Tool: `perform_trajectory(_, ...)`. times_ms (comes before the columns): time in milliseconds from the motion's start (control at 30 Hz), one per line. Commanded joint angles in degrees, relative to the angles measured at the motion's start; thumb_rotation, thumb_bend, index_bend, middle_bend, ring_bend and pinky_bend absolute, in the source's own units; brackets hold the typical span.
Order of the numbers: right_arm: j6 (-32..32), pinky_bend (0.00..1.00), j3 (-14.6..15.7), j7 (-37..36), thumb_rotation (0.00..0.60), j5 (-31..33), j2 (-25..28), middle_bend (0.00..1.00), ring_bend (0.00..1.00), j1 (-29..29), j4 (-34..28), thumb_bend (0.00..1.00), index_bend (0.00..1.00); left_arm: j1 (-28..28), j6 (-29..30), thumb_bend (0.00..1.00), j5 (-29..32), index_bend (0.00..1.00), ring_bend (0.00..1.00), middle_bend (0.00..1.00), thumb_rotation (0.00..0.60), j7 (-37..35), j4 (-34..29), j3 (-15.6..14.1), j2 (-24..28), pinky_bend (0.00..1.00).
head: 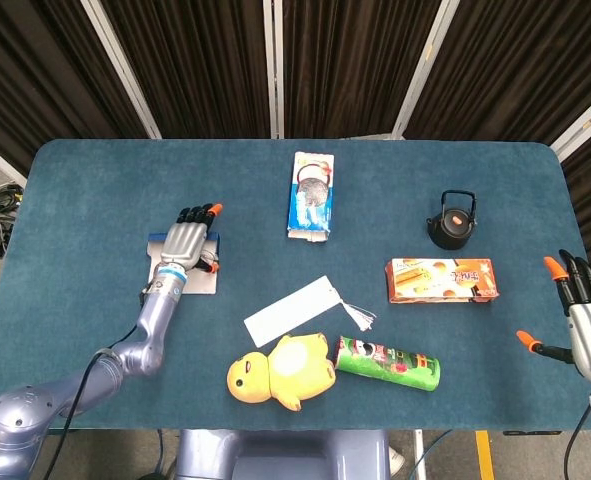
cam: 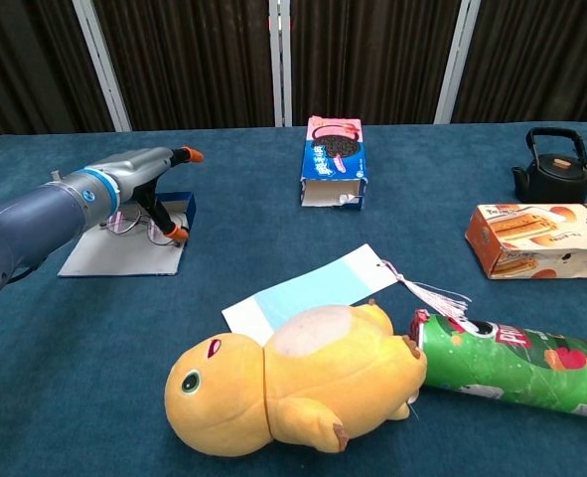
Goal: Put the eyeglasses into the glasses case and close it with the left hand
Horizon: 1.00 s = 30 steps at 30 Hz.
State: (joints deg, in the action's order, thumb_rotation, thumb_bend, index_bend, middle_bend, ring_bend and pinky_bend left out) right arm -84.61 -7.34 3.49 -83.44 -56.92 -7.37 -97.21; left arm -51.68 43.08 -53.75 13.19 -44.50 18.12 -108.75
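The glasses case lies open at the table's left, with a pale flat flap and a blue wall behind. The thin-framed eyeglasses lie in it, partly hidden under my left hand. That hand hovers over the case with its fingers stretched forward and its thumb pointing down onto the glasses' right end; no grip on them shows. My right hand stands at the table's right edge, fingers spread and holding nothing; the chest view does not show it.
A cookie box lies at the back centre, a black kettle and an orange snack box to the right. Near the front lie a white card, a yellow plush toy and a green chip can.
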Motion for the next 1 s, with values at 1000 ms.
perform_trajectory(1000,-0.6,0.0,0.37,0.13,0.6,-1.1,0.34,0.0,0.0,0.24,-0.94,0.0,0.0,5.9,1.69,0.01,-5.22,0.0,0.0,0.0,0.6,-7.08,-10.25,-1.86,11.18,0.0)
